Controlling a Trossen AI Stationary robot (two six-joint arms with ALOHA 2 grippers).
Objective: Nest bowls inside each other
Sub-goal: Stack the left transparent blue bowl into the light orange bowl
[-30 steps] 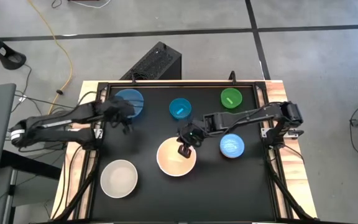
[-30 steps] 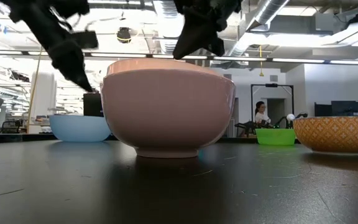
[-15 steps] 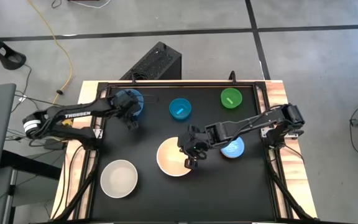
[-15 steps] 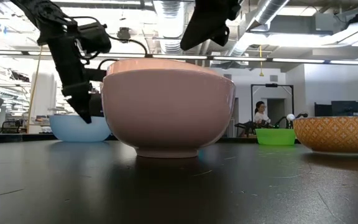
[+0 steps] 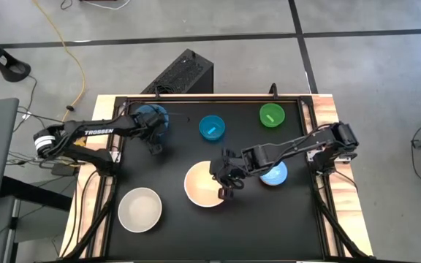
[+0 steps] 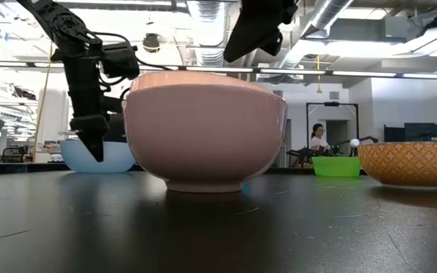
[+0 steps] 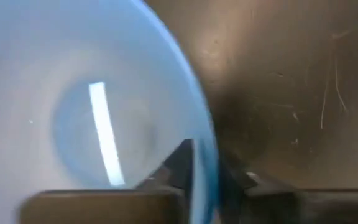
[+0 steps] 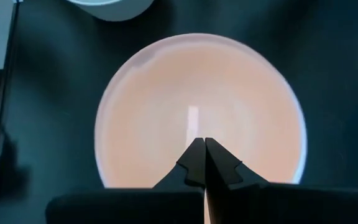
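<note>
The large blue bowl point(image 5: 150, 119) stands at the table's far left, with my left gripper point(image 5: 154, 143) shut on its near rim. The pink bowl point(image 5: 205, 186) stands on its foot mid-table, near the front. My right gripper point(image 8: 204, 144) hangs shut above the pink bowl's right side, touching nothing; the low view shows it point(image 6: 234, 53) clear of that rim. A white bowl point(image 5: 139, 210) stands near left, a teal bowl point(image 5: 212, 128) and a green bowl point(image 5: 272, 115) at the back. A small light blue bowl point(image 5: 275, 174) lies partly under my right arm. My left gripper has the blue bowl's near rim point(image 7: 205, 130) between its two fingers, one finger point(image 7: 178, 160) inside the bowl and one point(image 7: 230, 178) outside. The fingers come steeply from above. The bowl point(image 6: 97, 156) rests on the table.
A raised black frame point(image 5: 196, 99) rims the dark table top. In the low view an orange-patterned bowl point(image 6: 410, 163) stands at the right. Bare table lies along the near edge between the white bowl and the right side.
My left gripper has come down and tipped steeply onto the blue bowl's near rim. My right gripper has drifted over the pink bowl toward the table's near right, staying shut. No bowl has moved.
</note>
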